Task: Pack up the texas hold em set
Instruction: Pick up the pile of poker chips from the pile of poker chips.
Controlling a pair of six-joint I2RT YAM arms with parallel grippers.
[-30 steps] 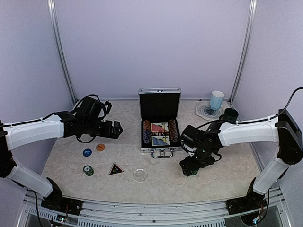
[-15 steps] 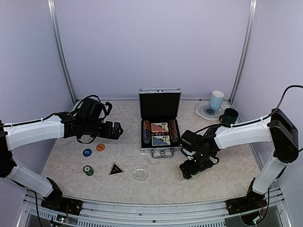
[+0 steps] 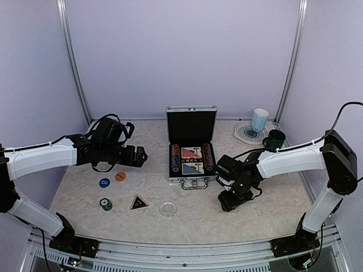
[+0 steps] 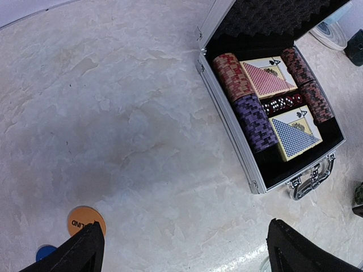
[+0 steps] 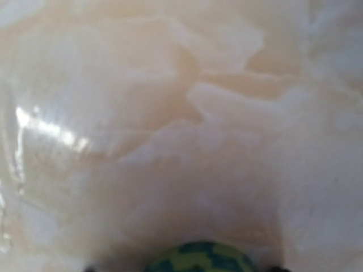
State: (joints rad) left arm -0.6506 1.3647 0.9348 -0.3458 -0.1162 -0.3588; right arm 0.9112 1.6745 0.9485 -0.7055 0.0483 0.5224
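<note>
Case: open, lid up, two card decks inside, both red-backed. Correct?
Not quite. The case is open with its lid up and two decks inside, but only one is red-backed. The red deck lies toward the lid, and the blue deck lies toward the handle. The left wrist view shows this.

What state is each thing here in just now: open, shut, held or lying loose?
Case: open, lid upright, chips and cards inside.
Left hand: open, empty, above the table.
Right hand: low at the table, green chip at its tip; grip unclear.
Green stack: loose on table.
Blue disc: loose, flat.
Orange disc: loose, flat.
Triangle: loose, flat.
Clear disc: loose, flat.
Blue mug: upright on coaster.
Dark mug: upright.
</note>
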